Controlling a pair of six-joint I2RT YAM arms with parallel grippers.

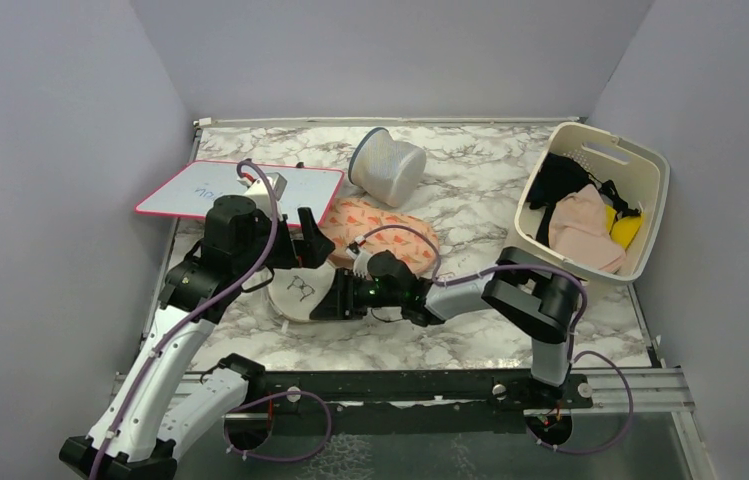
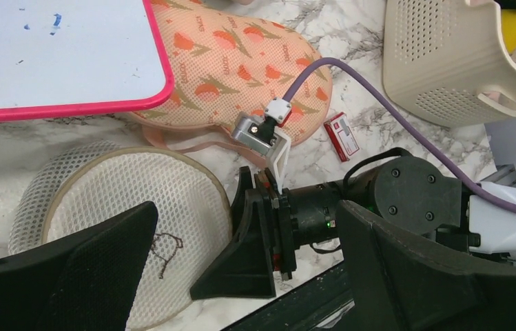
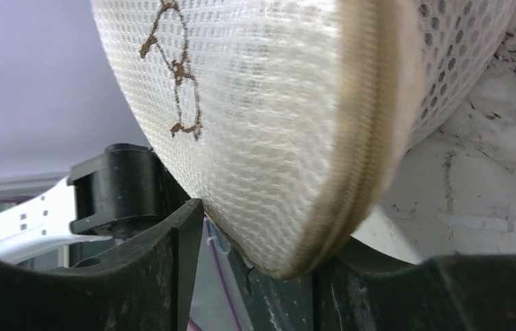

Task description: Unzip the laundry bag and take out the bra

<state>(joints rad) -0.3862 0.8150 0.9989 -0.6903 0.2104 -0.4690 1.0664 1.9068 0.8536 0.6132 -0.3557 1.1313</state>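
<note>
Edgewise, the laundry bag [image 3: 262,124] sits within the right tool [image 3: 258,265].

Small round cream-white mesh laundry bag [image 1: 300,291], soft-sided, a dark bra outline printed on its flat upward face, tan zip band running round its rim, closed where visible, lying on the marble table [image 1: 470,205] towards the front, left of centre

We look down from above the worktop's [image 1: 470,200] near edge; both wrist cameras sit close, facing the laundry bag [image 2: 138,207] between them.
</note>
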